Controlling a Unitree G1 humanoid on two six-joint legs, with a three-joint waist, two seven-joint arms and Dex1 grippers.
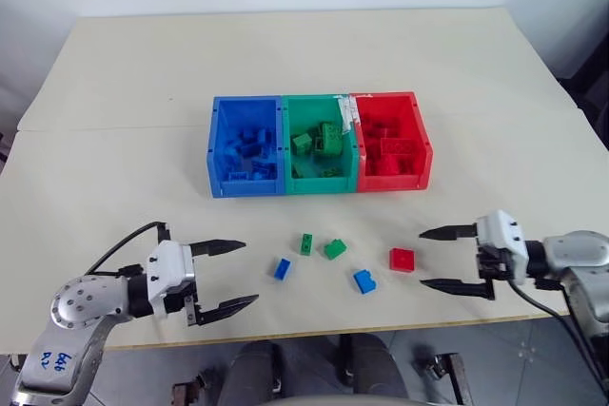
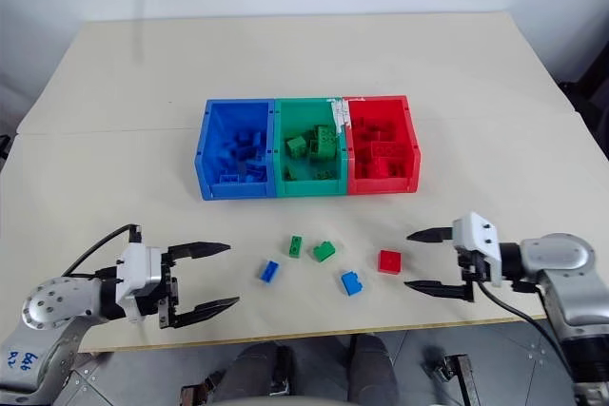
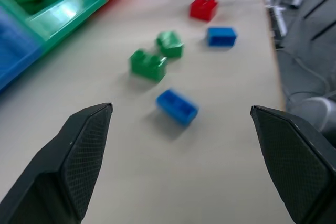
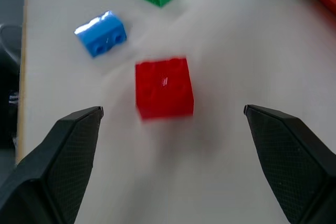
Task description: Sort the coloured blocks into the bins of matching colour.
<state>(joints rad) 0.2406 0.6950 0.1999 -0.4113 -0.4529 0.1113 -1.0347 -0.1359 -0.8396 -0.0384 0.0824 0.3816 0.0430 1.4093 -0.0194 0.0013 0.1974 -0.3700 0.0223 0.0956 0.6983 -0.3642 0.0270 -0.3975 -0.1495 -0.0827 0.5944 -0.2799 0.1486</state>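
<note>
Three bins stand side by side mid-table: blue bin (image 1: 216,145), green bin (image 1: 319,102) and red bin (image 1: 422,135), each holding bricks of its own colour. In front of them lie loose blocks: a blue block (image 1: 282,268), two green blocks (image 1: 306,243) (image 1: 334,249), another blue block (image 1: 364,280) and a red block (image 1: 402,260). My left gripper (image 1: 242,273) is open at the front left, pointing toward the blue block (image 3: 177,106). My right gripper (image 1: 425,258) is open just right of the red block (image 4: 164,87), which lies ahead between its fingers.
The table's front edge (image 1: 314,330) runs close in front of the loose blocks. Bare tabletop stretches beyond the bins and to both sides. A seam (image 1: 105,128) crosses the table at the left.
</note>
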